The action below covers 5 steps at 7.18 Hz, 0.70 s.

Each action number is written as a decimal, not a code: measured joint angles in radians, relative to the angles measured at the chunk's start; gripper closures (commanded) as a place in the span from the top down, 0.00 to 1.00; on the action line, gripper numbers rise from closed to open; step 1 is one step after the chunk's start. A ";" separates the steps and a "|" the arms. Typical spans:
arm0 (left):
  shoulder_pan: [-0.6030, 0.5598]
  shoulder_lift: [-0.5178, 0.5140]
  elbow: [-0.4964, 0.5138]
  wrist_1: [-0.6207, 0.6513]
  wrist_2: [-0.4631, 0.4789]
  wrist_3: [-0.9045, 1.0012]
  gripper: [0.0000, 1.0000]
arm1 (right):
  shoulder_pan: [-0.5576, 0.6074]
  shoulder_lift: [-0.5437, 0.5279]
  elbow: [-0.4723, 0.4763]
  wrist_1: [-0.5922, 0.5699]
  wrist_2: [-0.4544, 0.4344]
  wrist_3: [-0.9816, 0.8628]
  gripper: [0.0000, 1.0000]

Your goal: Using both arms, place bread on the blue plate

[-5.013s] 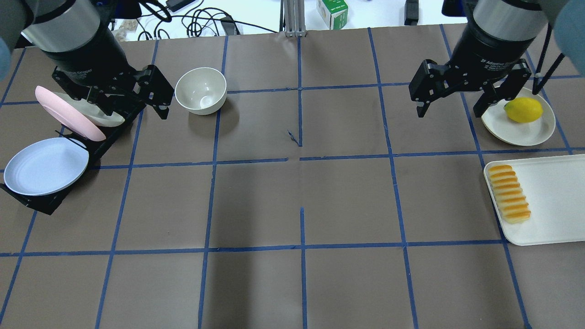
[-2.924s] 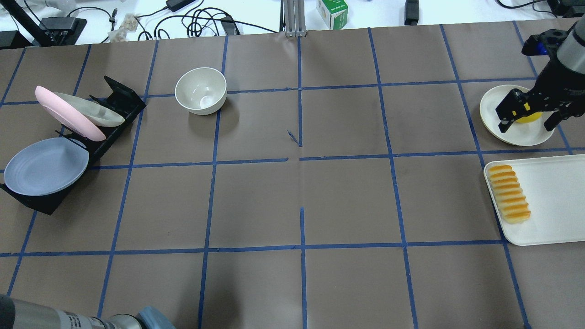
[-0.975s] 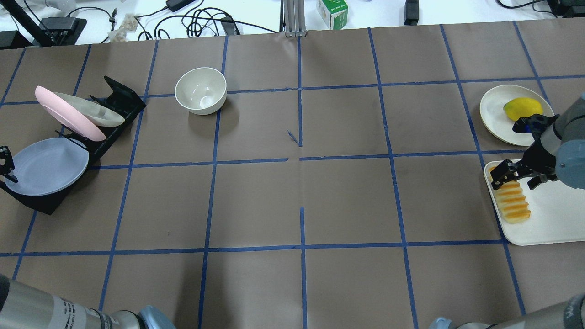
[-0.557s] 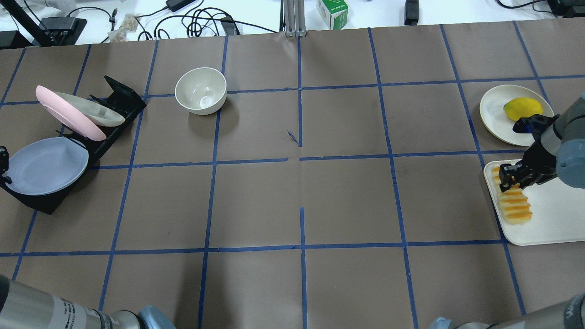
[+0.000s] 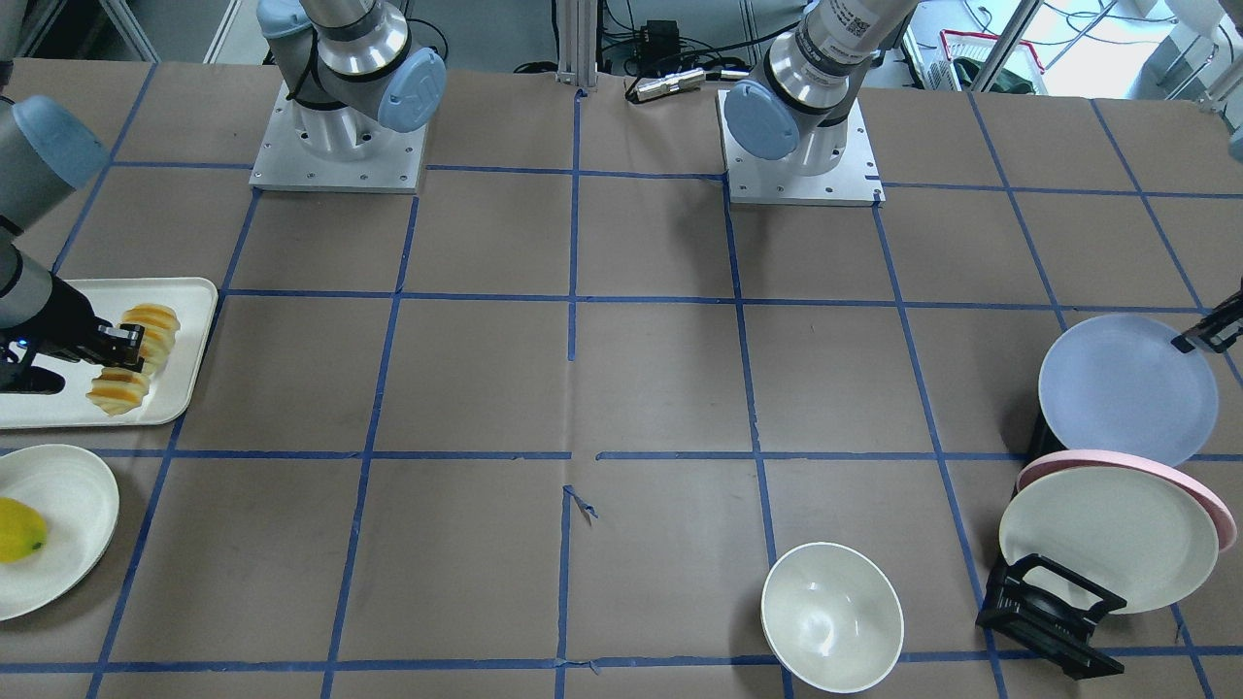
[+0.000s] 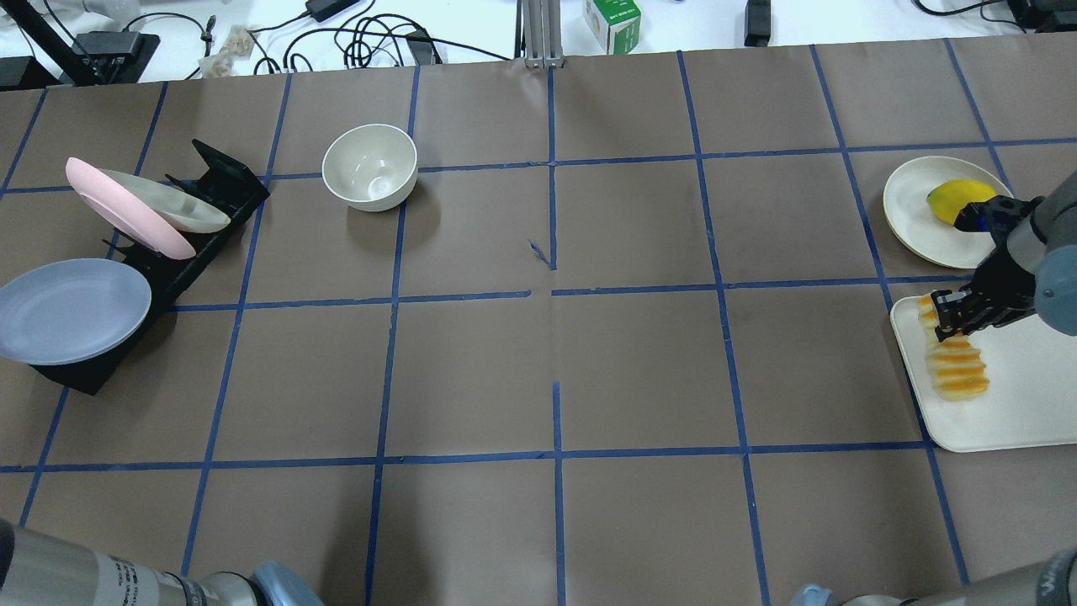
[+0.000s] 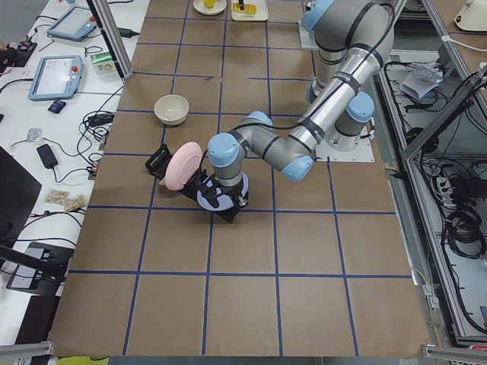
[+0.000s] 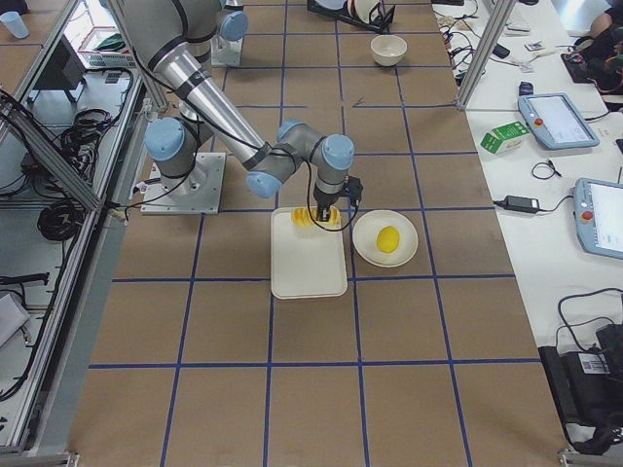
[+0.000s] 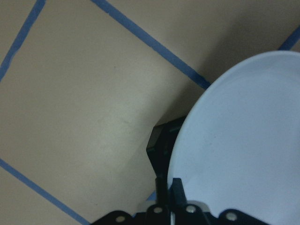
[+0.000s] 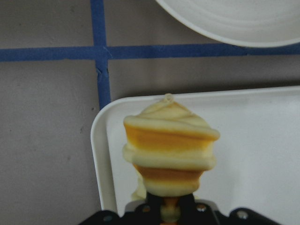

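Observation:
The bread (image 6: 957, 370), a ridged orange-and-cream loaf, lies on the white tray (image 6: 1022, 404) at the right. My right gripper (image 6: 955, 316) is closing on its middle, nearer the far end. In the right wrist view the bread (image 10: 169, 154) sticks out past the fingers, above the tray (image 10: 262, 140). The pale blue plate (image 6: 74, 310) leans at the near end of the black rack (image 6: 198, 252) at the left. My left gripper (image 5: 1204, 335) is shut on its outer rim. The left wrist view shows the fingers (image 9: 176, 186) pinching the plate's (image 9: 243, 150) edge.
A pink plate (image 6: 126, 220) and a cream plate (image 6: 181, 209) stand in the rack. A white bowl (image 6: 370, 167) sits behind the centre-left. A cream plate (image 6: 913, 210) with a yellow fruit (image 6: 949, 199) is beyond the tray.
My right gripper is closing on the bread, which has shifted slightly on the tray. My left gripper came to the plate's rim, and the plate has tilted and moved a little to the left.

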<state>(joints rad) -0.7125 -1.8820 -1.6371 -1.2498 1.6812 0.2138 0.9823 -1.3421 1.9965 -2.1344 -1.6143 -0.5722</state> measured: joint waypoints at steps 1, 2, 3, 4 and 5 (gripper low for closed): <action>0.001 0.051 0.038 -0.123 0.005 0.007 0.00 | 0.006 -0.018 -0.050 0.069 0.000 0.000 0.00; 0.001 0.109 0.065 -0.260 0.010 0.005 0.00 | 0.025 -0.037 -0.114 0.163 0.003 0.011 0.00; -0.004 0.167 0.072 -0.383 0.009 -0.009 0.00 | 0.065 -0.048 -0.191 0.269 0.003 0.051 0.00; -0.017 0.209 0.059 -0.465 -0.009 -0.028 0.00 | 0.112 -0.052 -0.273 0.370 0.005 0.119 0.00; -0.057 0.234 0.018 -0.513 -0.075 -0.035 0.00 | 0.167 -0.051 -0.354 0.463 0.012 0.202 0.00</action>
<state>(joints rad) -0.7698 -1.6475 -1.6194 -1.7624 1.6058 0.1786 1.1492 -1.3934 1.6423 -1.6717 -1.6027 -0.3699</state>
